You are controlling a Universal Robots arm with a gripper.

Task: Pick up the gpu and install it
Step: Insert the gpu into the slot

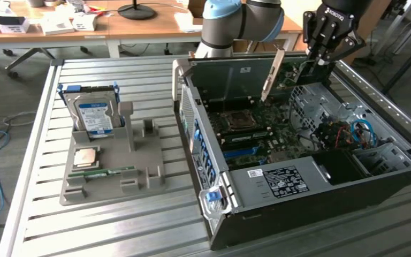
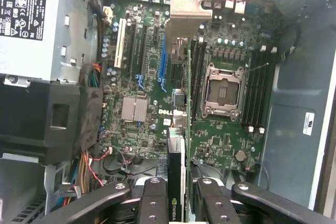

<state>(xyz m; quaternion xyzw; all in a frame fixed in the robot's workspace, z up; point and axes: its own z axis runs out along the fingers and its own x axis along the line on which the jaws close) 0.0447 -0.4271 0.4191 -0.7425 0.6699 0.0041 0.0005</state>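
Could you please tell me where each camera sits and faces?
Exterior view: off the arm, raised, looking down at the open computer case; arm and gripper show, holding the gpu.
Wrist view: on the wrist, looking down into the case at the motherboard; fingers show, clamping the gpu.
Shared: gpu, motherboard, gripper.

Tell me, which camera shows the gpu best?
The exterior view. There the gpu shows its green face and silver bracket, held by the gripper above the open case. The wrist view sees it edge-on, a thin strip between the gripper's fingers.
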